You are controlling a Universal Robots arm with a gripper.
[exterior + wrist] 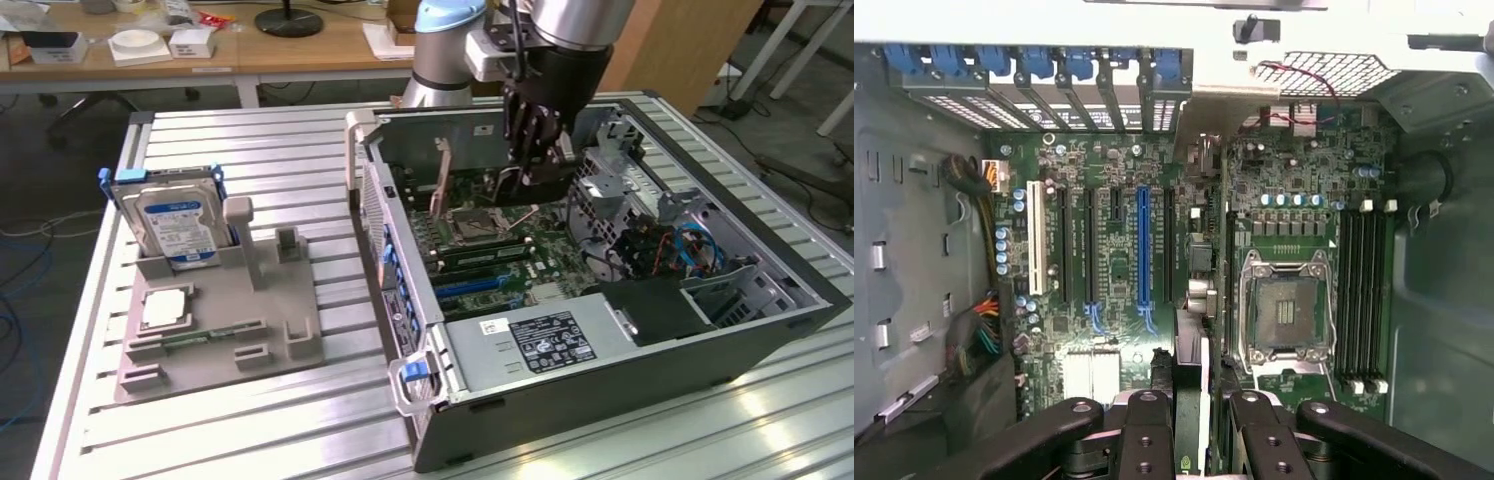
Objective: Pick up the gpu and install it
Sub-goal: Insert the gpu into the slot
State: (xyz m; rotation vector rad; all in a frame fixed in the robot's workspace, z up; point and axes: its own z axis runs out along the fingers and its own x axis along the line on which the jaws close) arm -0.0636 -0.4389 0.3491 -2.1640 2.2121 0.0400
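We see the gripper (534, 172) at frame center clamping the gpu (1192, 395) edge-on above the motherboard (1116, 262).

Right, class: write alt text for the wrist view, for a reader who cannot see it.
A black gripper grips a thin card seen edge-on, the gpu, over a green motherboard inside an open computer case. A long blue expansion slot and an empty silver processor socket sit on the board.

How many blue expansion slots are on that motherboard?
1. The long blue slot sits among black slots, between the white slot and the CPU socket. The jaws may hide others.
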